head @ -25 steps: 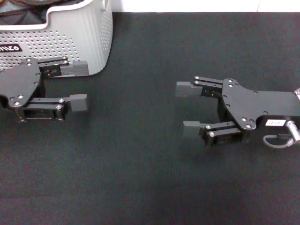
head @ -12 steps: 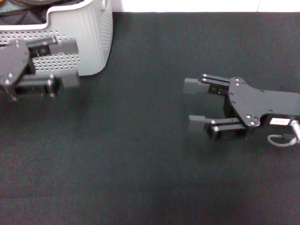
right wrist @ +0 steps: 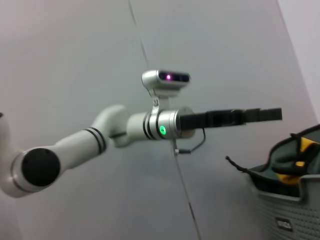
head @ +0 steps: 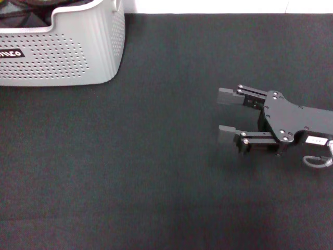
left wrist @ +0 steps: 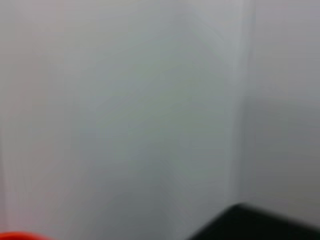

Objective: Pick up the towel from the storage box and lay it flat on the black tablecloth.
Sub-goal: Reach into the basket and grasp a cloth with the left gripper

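Note:
The storage box stands at the far left on the black tablecloth. In the right wrist view the box holds the crumpled towel, grey with orange-yellow folds, poking above the rim. My left gripper is out of the head view. The right wrist view shows it held high in the air, level, above and beside the box. My right gripper is open and empty, low over the tablecloth at the right, pointing left.
White walls stand behind the table. The left wrist view shows only a blurred white wall, a dark corner and an orange-red sliver. Dark items lie at the box's far rim.
My left gripper has moved away past the box front and left the head view. My right gripper has shifted to the right and slightly nearer, still open.

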